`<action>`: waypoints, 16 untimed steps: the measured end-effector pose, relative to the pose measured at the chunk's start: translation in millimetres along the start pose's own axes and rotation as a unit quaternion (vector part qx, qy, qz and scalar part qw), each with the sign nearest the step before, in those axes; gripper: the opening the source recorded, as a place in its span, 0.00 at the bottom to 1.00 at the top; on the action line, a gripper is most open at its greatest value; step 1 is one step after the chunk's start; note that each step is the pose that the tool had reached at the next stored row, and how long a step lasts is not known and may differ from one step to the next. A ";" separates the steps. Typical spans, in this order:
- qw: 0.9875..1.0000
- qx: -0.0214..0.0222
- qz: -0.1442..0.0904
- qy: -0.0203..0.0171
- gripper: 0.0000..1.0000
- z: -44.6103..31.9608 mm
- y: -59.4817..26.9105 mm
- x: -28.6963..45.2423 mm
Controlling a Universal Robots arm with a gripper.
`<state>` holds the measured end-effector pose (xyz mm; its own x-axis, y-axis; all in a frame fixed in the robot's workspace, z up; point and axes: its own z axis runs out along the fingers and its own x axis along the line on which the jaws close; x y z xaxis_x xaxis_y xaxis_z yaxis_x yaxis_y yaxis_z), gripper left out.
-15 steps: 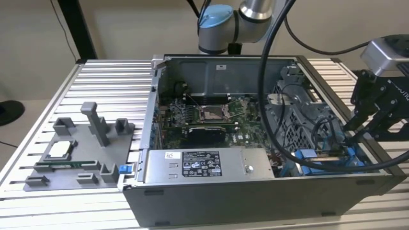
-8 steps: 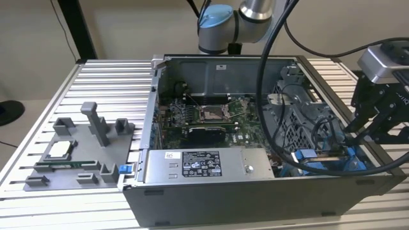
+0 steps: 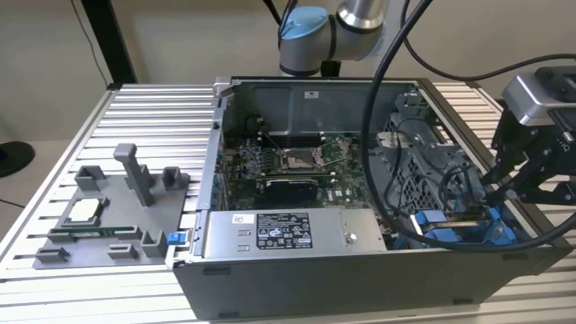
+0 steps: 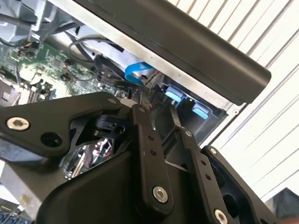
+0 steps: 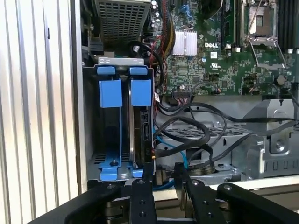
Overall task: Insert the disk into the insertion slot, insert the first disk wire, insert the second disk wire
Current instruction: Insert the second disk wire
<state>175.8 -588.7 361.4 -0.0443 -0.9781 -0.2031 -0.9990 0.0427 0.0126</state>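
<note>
A slatted table (image 3: 153, 115) is topped by an open grey computer case (image 3: 360, 283); the gripper (image 5: 163, 170) is poised by the insertion slot (image 5: 91, 140), fingers parted, nothing clamped; the disk (image 5: 140, 126) is seated on edge in that slot, near a blue cable (image 5: 182, 156)

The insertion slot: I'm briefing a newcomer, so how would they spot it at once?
Find the open grey computer case on the slatted table. Past the stickered power-supply box, in the case's corner at the exterior view's right, sits the insertion slot. Its blue plastic rails and tabs set it apart from the grey metal around.
</note>
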 end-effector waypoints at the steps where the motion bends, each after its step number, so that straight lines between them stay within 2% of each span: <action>1: 1.000 0.000 0.000 -0.003 1.00 0.3 -0.5 1.2; 4: 1.000 -0.001 0.000 -0.013 1.00 0.9 -1.9 5.1; 7: 1.000 -0.001 0.000 -0.024 1.00 3.1 -2.5 7.0; 12: 0.999 -0.002 0.000 -0.036 1.00 5.7 -3.9 13.6; 16: 0.999 -0.002 0.000 -0.049 1.00 6.8 -4.7 17.5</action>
<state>179.7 -604.6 351.1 -0.0445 -0.9533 -0.2986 -0.9990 0.0414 0.0168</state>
